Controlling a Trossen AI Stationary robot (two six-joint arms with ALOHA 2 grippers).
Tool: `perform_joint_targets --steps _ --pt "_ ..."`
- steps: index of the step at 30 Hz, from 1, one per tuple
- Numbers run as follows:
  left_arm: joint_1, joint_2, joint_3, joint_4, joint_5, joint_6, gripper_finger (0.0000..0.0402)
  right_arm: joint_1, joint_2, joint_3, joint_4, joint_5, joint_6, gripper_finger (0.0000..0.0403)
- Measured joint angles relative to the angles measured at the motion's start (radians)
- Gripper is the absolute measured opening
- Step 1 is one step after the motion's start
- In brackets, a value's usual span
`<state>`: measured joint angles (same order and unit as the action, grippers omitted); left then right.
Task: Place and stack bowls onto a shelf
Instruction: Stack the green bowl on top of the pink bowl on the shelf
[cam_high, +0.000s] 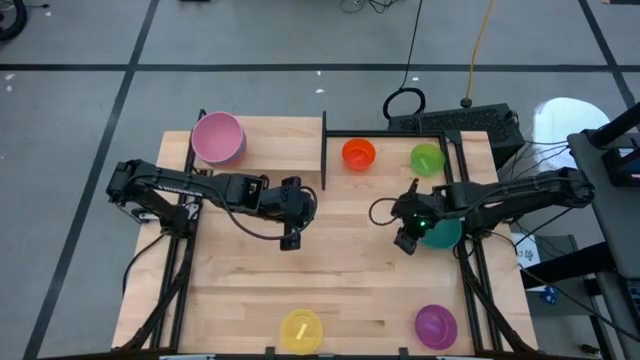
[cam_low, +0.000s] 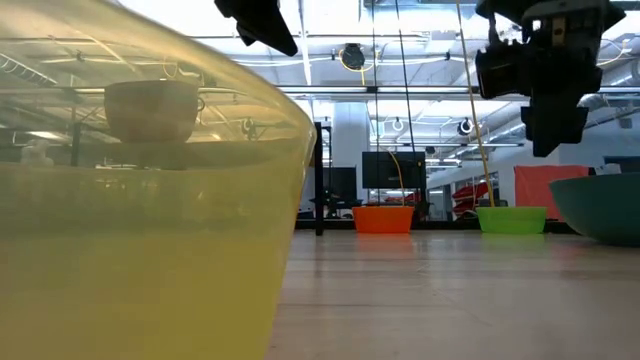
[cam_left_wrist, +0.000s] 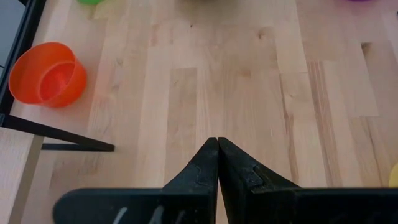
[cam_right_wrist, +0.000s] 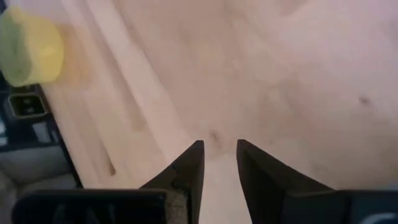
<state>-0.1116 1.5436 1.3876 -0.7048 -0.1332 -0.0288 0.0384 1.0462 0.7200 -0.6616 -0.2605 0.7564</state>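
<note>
Progress looks early: shelf at the table's far left carries one stack, pink bowl on top, likely another beneath, hard to confirm. Orange, green, teal, purple and yellow bowls sit loose on the table. Left gripper hovers mid-table, fingers closed, empty. Right gripper, beside teal, is partly open, empty. No readable labels or writing.

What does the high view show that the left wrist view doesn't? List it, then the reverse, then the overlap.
Only the high view: the pink bowl on the shelf, the teal bowl and right gripper.
Only the left wrist view: the left gripper seen close, its fingers pressed together.
Both: the orange bowl and the tabletop.
</note>
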Motion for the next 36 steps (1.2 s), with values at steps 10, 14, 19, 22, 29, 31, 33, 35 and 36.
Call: perform_joint_targets --steps 10,14,19,22,29,31,33,35,36 --pt "0.0 0.0 0.0 0.002 0.0 0.0 0.001 -0.087 -0.17 0.0 -0.047 -0.022 -0.01 0.0058" --pt "0.0 0.0 0.0 0.002 0.0 -0.002 0.001 -0.103 -0.225 0.0 -0.16 0.007 -0.015 0.004" --pt "0.0 0.0 0.0 0.003 0.0 -0.002 0.001 -0.11 -0.256 0.0 -0.316 0.022 -0.008 0.0013" --pt "0.0 0.0 0.0 0.005 0.0 -0.002 0.001 -0.109 -0.255 0.0 -0.333 0.021 -0.01 0.001" --pt "0.0 0.0 0.0 0.007 0.0 -0.009 0.001 -0.109 -0.231 0.0 -0.355 0.02 0.029 0.0045" --pt "0.0 0.0 0.0 0.007 0.0 -0.009 0.001 -0.109 -0.219 0.0 -0.358 0.02 0.03 0.006" --pt "0.0 0.0 0.0 0.007 0.0 -0.01 0.001 -0.109 -0.208 0.0 -0.356 0.02 0.03 0.0074" --pt "0.0 0.0 0.0 0.007 0.0 -0.011 0.001 -0.109 -0.198 0.0 -0.353 0.02 0.02 0.0084" --pt "0.0 0.0 0.0 0.007 0.0 -0.011 0.001 -0.109 -0.192 0.0 -0.353 0.02 0.019 0.0087"
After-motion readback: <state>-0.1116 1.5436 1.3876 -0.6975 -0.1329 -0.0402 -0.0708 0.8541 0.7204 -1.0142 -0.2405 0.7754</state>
